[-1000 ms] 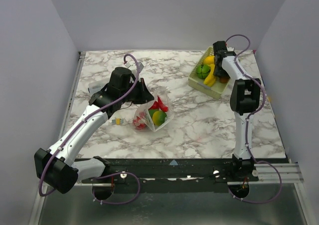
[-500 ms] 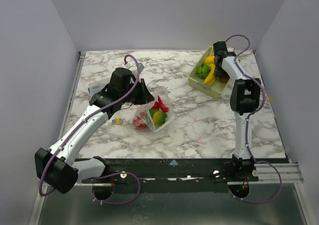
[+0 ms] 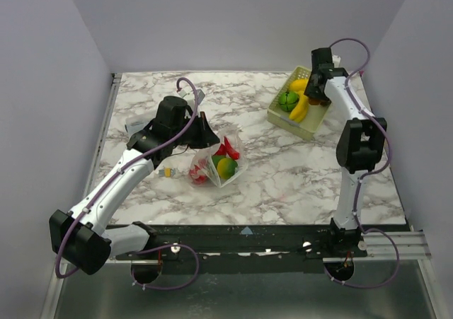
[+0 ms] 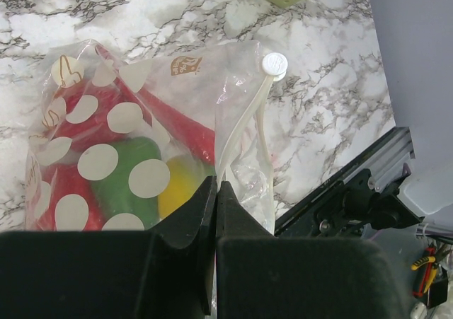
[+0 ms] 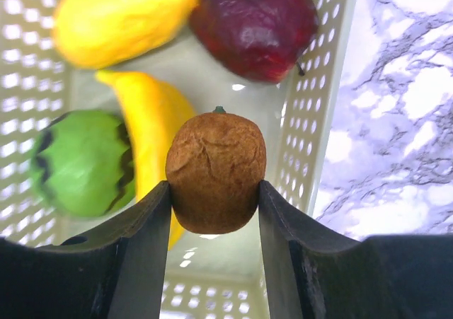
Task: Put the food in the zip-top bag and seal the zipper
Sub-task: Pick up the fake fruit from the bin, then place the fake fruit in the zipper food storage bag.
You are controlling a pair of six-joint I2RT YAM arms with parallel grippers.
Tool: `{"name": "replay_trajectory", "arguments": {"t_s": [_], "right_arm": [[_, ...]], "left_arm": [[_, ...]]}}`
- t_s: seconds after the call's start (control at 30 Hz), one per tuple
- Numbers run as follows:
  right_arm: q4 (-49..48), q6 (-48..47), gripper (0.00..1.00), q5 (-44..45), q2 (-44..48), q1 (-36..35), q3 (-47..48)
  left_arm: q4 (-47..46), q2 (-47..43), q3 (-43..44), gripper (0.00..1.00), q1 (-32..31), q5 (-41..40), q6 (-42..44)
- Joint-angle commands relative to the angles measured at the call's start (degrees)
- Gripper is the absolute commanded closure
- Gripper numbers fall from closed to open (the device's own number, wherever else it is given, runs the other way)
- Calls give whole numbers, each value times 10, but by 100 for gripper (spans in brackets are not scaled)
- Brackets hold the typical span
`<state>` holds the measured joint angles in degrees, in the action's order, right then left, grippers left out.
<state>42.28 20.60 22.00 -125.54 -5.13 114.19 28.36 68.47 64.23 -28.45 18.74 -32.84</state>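
The zip-top bag [image 3: 218, 160], clear with white dots, stands on the marble table and holds red, green and yellow food [image 4: 134, 170]. My left gripper [image 4: 216, 188] is shut on the bag's mouth edge, at the far end of the zipper [image 4: 258, 121], whose white slider [image 4: 272, 64] sits at the near end. My right gripper [image 5: 214, 192] is shut on a brown round toy fruit [image 5: 216, 167] and holds it above the pale-green basket [image 5: 318, 114]. Under it lie a banana [image 5: 152, 128], a green piece [image 5: 81, 160], a yellow piece [image 5: 120, 11] and a dark red piece [image 5: 255, 22].
The basket [image 3: 308, 126] stands at the table's far right, close to the right wall. A small yellow item [image 3: 168, 170] lies left of the bag. A pale packet [image 3: 134, 124] lies by the left arm. Grey walls close in three sides of the table.
My right gripper has lifted and moved back and right over the basket with the brown fruit in it. The left arm and the bag have not moved.
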Motion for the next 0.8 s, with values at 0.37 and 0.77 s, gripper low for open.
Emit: {"name": "replay_trajectory", "arguments": {"t_s": [0.37,0.77], "right_arm": [[-244,112,92,-518,459,-14,-499],[-418,227,91,-593,671,-232,-675]], "left_arm": [[-9,3,0,100,5,15,-2],[-6,12,3,100,12,26,-6]]}}
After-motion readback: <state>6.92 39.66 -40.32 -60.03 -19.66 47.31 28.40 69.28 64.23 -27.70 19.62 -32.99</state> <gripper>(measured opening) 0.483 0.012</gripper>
